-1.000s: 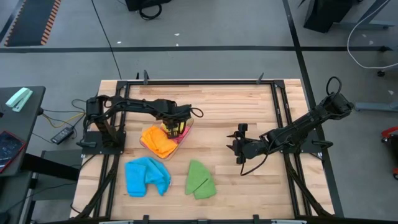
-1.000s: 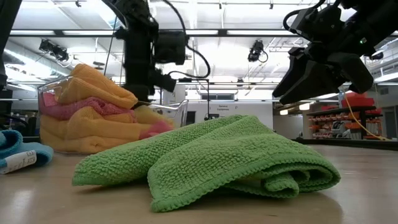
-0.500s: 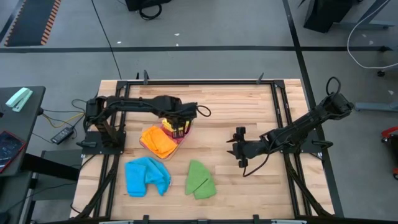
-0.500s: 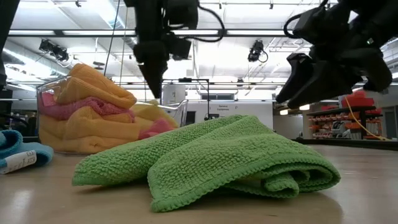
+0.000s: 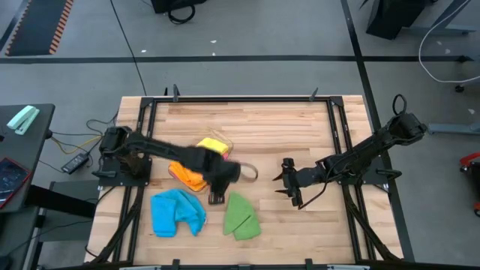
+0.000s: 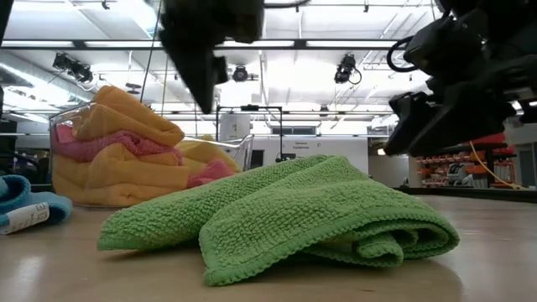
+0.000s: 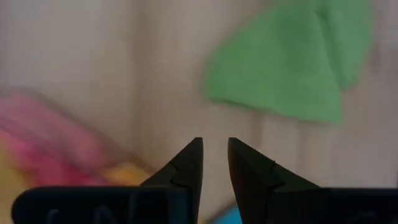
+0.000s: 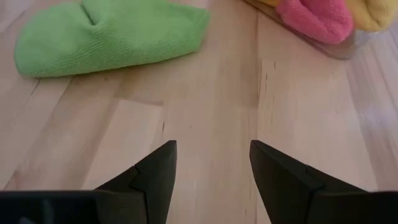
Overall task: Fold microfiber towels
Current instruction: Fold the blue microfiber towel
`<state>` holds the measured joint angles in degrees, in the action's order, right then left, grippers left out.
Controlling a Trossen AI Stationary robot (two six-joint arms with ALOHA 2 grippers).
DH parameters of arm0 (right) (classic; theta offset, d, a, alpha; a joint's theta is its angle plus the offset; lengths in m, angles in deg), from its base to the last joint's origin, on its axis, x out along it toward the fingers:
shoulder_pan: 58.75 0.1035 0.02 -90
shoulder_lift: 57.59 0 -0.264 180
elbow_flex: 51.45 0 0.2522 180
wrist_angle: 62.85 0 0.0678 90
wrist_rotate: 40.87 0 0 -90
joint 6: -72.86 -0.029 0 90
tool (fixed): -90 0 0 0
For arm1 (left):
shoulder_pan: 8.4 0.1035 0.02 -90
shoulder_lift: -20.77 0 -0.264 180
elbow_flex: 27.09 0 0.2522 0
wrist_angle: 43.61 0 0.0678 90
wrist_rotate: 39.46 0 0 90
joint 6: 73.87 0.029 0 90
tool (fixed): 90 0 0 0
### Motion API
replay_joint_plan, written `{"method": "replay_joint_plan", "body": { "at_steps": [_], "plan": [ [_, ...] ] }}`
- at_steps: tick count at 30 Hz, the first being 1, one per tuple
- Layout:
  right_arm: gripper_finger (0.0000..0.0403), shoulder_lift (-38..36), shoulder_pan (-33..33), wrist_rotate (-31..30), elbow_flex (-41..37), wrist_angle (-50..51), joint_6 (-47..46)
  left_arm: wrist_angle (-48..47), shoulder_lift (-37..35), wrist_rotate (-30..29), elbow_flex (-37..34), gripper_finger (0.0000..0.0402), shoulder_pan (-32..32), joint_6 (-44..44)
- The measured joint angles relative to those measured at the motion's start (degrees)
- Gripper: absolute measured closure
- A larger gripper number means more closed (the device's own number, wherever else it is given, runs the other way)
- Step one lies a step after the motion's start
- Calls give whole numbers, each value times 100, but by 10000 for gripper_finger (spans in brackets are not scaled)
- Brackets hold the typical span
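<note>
A blue towel (image 5: 177, 213) is lying at the bench (image 5: 262, 127) front-left. Behind it, orange towel (image 5: 185, 174) w/ yellow and pink ones is sitting in a clear tub (image 6: 60, 126). The left claw (image 5: 216, 197) is hanging just beside the green towel (image 5: 241, 217), tips slightly apart, pinching nothing. The right claw (image 5: 289, 180) is hovering right of centre, spread wide, empty.

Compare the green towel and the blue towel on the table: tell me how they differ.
The green towel lies right of the blue towel, nearer the table's middle. The green towel is folded into a narrow wedge with a point toward the far side, while the blue towel is a broader, lumpier, bunched shape. The blue towel shows a white label at its edge in the low view; none shows on the green one. Both are soft cloths lying free on the wooden table, neither held.
</note>
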<state>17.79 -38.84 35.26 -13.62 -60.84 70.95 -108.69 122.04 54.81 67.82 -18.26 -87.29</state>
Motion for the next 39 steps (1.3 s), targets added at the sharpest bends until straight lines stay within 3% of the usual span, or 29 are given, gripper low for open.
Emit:
{"method": "replay_joint_plan", "body": {
  "at_steps": [12, 19, 27, 33, 39],
  "plan": [
    [193, 0, 11, 1, 0, -91, -1, 77, 0, -348, -862, 288, -1758, -1969],
    [198, 0, 11, -85, 0, -130, -54, 101, 0, -1366, -1127, 233, -2679, -2689],
    [199, -1, 11, -87, 0, -151, -60, 228, 0, -1463, -1625, 197, -2947, -3094],
    [199, 1, 11, -85, 2, -174, -51, 524, -2, -1535, -1896, 247, -2859, -2783],
    [199, 0, 11, -87, 1, -174, -49, 617, 0, -1376, -1791, 373, -2778, -2546]
  ]
}}
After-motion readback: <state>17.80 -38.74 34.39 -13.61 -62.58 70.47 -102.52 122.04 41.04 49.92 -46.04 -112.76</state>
